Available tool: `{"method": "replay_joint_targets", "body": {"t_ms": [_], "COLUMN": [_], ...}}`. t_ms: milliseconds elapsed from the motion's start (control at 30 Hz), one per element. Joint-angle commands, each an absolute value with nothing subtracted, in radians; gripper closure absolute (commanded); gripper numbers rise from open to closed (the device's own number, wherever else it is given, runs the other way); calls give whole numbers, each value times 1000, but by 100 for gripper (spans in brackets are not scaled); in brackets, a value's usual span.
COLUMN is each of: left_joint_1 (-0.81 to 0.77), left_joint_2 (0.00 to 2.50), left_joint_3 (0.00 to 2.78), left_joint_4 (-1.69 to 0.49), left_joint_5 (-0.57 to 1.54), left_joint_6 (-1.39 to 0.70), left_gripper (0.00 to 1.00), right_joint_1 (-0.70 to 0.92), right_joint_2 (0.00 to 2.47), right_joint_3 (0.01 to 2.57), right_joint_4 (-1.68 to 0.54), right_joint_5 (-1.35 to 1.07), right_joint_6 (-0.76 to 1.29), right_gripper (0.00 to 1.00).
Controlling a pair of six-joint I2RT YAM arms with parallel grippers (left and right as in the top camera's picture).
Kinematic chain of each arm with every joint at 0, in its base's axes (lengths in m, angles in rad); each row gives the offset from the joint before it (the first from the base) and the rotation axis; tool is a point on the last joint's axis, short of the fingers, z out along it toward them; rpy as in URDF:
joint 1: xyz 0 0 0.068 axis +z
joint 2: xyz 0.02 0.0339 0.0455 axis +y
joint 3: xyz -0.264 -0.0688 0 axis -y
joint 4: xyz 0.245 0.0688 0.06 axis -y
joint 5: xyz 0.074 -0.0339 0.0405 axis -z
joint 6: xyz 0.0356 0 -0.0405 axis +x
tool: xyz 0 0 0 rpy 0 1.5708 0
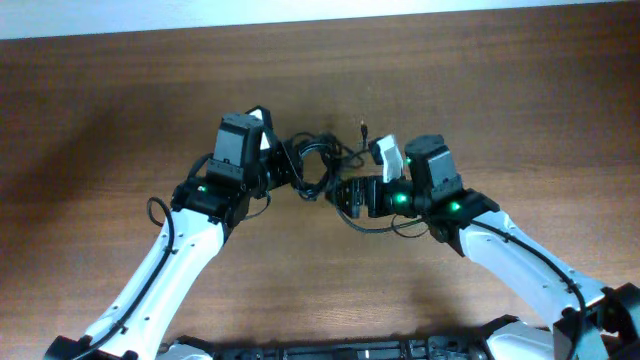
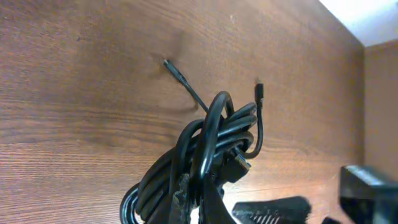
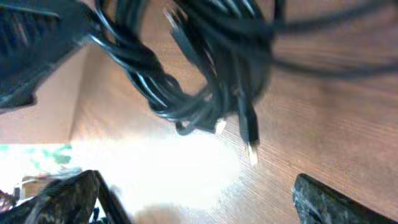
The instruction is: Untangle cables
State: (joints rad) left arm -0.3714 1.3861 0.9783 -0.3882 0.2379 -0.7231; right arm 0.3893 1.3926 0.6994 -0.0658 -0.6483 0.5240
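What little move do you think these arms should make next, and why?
Probably the right gripper should close on one loose loop of the cables. It looks open beside the knot, while the left gripper seems to pinch the bundle, so a second hold would let them pull apart.

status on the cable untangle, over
Left hand shut on the cables. Right hand open, close by. Knot not yet undone, plug ends sticking out. No obstruction seen.
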Motion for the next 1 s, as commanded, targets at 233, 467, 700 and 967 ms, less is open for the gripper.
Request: {"method": "replay_joint_targets", "body": {"t_ms": [233,467,700,967], "left_joint_1": [-371,-370,-295,-323], "left_joint_2": [1389,1389,1390,1450], "left_joint_3": [987,987,987,987], "left_joint_4": [-371,-335,-326,-214], "left_joint_5": [395,405,291,386], "left_joint_6": [-1044,-905,-679,-680], "left_gripper": [100,100,24,34], "right_joint_1": [448,408,322,369], "right_joint_2": [1481,1541,1540,1540], "right_joint_3": [705,706,706,706], "right_joint_4": [107,243,240,249], "right_joint_5": [-537,-577,-739,-756], "right_joint_6": [620,641,633,352], "right_gripper": [6,96,96,96]}}
